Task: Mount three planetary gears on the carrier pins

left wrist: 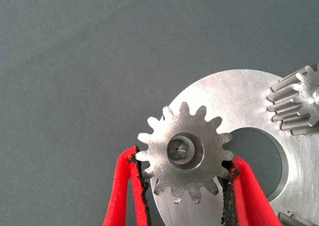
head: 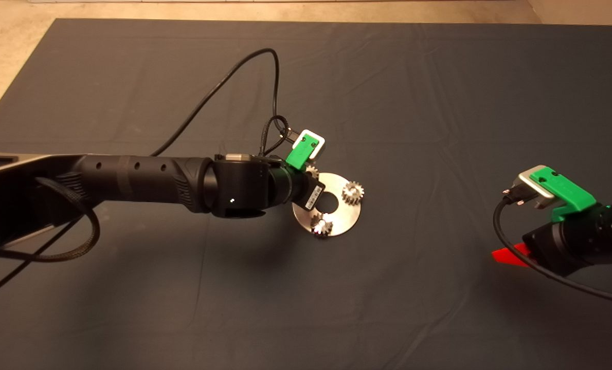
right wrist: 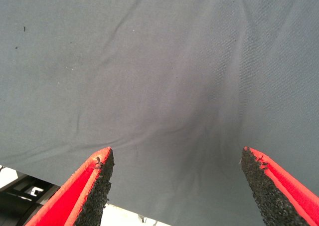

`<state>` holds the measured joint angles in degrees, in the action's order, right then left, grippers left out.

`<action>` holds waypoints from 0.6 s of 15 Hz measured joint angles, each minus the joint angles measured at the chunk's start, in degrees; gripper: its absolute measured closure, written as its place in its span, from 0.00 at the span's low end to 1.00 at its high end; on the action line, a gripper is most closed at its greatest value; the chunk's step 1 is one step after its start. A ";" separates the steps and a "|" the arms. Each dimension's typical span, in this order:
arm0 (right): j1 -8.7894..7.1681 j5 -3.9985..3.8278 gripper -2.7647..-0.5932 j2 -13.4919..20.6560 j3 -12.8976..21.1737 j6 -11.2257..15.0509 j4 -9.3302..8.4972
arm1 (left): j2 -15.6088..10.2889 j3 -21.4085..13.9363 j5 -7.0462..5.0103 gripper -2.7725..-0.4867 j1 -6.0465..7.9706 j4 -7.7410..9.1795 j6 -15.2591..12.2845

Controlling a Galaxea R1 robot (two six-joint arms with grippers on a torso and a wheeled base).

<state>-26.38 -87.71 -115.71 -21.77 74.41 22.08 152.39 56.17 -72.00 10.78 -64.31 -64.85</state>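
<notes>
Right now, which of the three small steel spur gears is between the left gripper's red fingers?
The gear over the pin under the left gripper, at the round silver plate's far-left edge; the other two stand free.

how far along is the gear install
Two planetary gears already sit on the carrier plate: one at its right edge, one at its near edge. The left hand grips the third gear, its bore over a pin. Lowering it onto the pin and releasing it are still left. The right hand waits open.
</notes>
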 joint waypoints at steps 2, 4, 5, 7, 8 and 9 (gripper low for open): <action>-0.01 0.00 0.40 0.00 0.00 -0.02 -0.02 | 0.20 0.00 0.04 0.97 -0.41 -0.78 -0.01; -0.02 0.00 0.40 0.02 0.00 0.00 -0.02 | 0.30 0.00 0.09 0.97 -0.78 -1.56 0.00; -0.02 0.01 0.40 0.00 0.00 -0.02 -0.02 | 0.30 0.00 0.12 0.97 -0.76 -1.56 0.00; -0.02 0.00 0.40 0.00 0.00 -0.02 -0.02 | 0.28 -0.01 0.13 0.97 -0.76 -1.56 0.04; -0.02 0.00 0.40 0.00 0.00 -0.01 -0.02 | 0.30 0.00 0.13 0.97 -0.78 -1.57 0.05; -0.02 0.00 0.40 0.00 0.00 -0.01 -0.02 | 0.28 0.00 0.13 0.97 -0.78 -1.58 0.06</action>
<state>-26.40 -87.71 -115.71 -21.77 74.40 22.05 152.67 56.17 -71.88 10.00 -65.89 -64.79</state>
